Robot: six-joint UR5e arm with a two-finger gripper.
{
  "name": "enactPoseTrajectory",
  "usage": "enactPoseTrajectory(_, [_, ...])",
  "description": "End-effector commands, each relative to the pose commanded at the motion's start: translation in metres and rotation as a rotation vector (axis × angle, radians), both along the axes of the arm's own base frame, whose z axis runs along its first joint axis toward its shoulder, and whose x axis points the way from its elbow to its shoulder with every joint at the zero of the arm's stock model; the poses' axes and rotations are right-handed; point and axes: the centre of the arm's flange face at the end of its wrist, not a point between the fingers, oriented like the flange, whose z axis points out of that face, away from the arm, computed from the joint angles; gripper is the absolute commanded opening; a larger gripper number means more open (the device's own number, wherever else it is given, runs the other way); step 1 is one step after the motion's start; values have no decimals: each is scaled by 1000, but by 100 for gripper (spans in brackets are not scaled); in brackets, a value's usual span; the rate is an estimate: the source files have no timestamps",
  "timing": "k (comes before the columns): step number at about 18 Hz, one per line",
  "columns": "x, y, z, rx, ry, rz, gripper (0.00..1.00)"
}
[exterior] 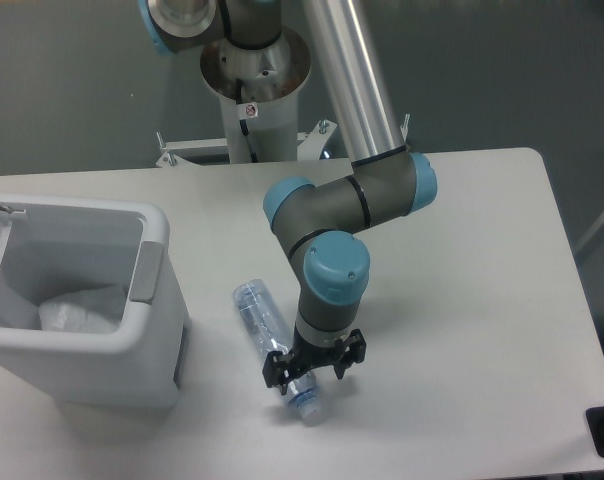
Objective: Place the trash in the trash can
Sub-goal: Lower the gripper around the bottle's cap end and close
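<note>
Reaching low over the table, our gripper straddles the cap end of the one bottle, fingers apart and not yet clamped. The bottle's long axis runs diagonally up-left toward the bin, where we see one wrapper already inside.
</note>
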Motion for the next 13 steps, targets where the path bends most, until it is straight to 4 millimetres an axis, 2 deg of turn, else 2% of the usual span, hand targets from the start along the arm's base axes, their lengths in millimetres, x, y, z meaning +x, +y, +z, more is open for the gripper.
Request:
enactPoseTrajectory(7, [7, 6, -12, -23, -1, -15, 99])
enactPoseTrajectory(8, [8, 6, -13, -24, -3, -15, 97])
enactPoseTrajectory(11, [9, 5, -13, -25, -4, -15, 81])
enactPoseTrajectory(13, [9, 6, -13, -24, -2, -16, 80])
